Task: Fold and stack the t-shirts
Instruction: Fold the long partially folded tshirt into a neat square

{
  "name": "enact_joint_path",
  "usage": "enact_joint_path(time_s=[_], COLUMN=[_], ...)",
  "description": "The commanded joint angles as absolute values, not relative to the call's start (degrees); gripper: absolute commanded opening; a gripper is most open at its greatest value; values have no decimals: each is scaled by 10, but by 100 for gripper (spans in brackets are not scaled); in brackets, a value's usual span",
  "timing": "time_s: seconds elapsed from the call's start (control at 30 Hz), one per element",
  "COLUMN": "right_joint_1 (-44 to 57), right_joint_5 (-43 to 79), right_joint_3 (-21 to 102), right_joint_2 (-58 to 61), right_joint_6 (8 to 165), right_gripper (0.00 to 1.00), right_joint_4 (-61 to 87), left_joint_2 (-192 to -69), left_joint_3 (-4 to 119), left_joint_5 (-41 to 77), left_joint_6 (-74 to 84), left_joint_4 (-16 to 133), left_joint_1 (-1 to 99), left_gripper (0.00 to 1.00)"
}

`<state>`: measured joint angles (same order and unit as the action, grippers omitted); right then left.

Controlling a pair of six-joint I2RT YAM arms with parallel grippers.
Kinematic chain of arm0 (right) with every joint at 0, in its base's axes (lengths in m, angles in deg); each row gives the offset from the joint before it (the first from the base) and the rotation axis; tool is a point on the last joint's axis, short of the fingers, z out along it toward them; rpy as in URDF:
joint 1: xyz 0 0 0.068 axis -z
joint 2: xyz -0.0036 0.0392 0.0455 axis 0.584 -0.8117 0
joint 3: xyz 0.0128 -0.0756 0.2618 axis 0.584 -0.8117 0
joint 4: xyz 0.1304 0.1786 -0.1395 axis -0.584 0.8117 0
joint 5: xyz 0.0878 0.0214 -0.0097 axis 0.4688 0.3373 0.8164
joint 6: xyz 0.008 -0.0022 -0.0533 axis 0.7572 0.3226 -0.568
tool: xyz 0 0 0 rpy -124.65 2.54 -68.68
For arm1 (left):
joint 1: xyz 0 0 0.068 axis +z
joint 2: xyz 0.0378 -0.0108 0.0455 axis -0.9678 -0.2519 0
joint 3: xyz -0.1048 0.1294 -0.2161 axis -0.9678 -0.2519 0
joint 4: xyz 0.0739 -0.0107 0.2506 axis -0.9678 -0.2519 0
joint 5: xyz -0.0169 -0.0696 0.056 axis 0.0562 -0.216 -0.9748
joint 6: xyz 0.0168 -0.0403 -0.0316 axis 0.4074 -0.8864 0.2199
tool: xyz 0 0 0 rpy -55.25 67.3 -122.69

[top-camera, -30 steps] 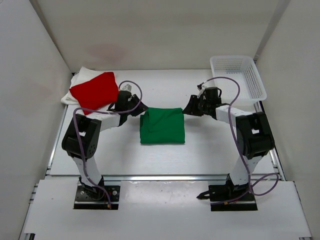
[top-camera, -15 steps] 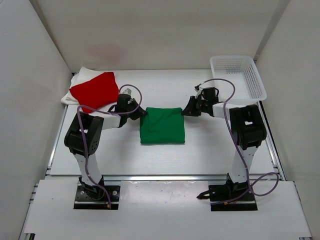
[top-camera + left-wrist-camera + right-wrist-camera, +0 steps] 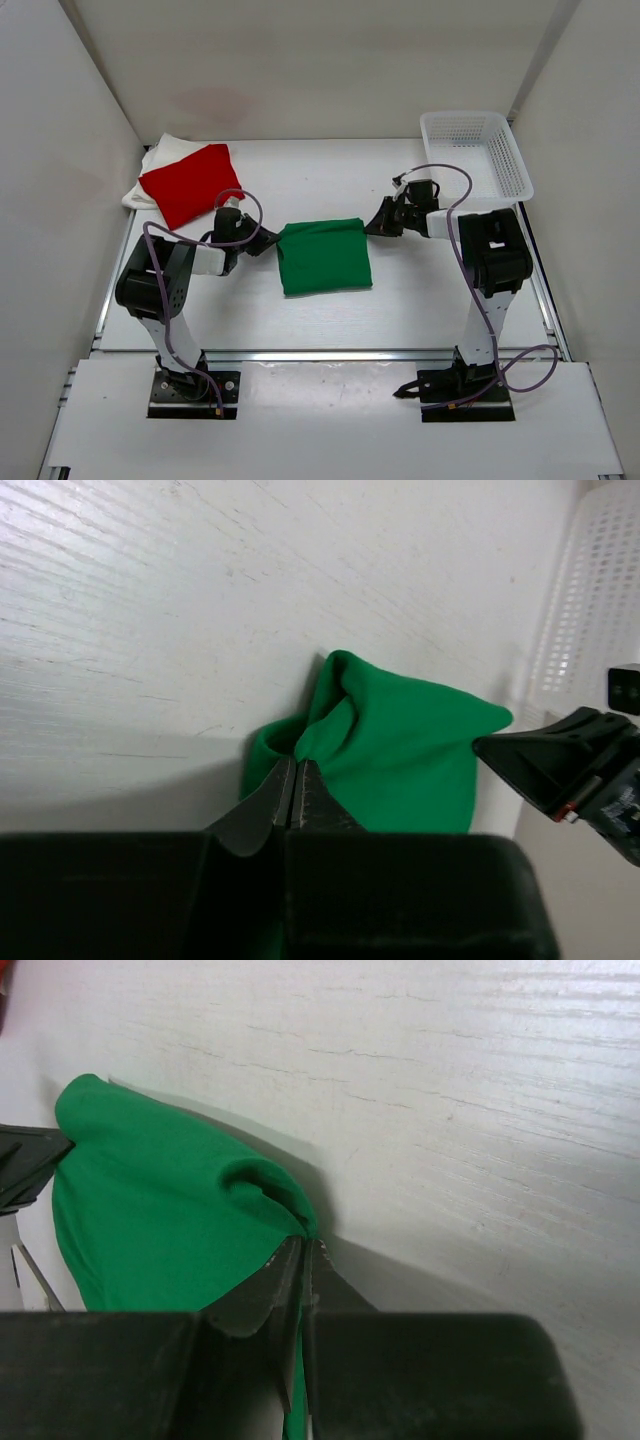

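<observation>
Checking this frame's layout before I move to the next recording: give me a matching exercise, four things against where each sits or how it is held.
Things
1. green t-shirt
2. red t-shirt
3. white t-shirt
4. mesh basket

Places or states
A. at the far right corner
B. lying on top of another shirt, far left
C. pinched at two corners by the left gripper and the right gripper
D. partly covered by another shirt, far left

Pairs: 1-C, 2-B, 3-D, 4-A

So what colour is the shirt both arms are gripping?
Green t-shirt, clearest in the top external view.
</observation>
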<state>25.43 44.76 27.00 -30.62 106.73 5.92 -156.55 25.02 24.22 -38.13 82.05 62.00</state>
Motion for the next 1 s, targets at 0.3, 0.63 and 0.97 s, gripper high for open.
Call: enact_joint_path(time_s=[0.3,0.63,0.97], right_joint_1=[255,221,227], right_joint_5=[427,456,498], right_joint_3=[250,244,315], right_joint_2=[-215,-207,-345], right_joint_6=[1055,1057,1076], right_gripper=[33,0,0], right_joint_4=[56,32,21], left_joint_2=[-1463,-1446,-1483], left_joint_3=[226,234,112], left_joint_5=[256,225,277], left_joint_6=[-402,-359,-411], left_joint_4=[877,833,957], left_joint_1=[645,525,546], left_gripper=[38,27,23])
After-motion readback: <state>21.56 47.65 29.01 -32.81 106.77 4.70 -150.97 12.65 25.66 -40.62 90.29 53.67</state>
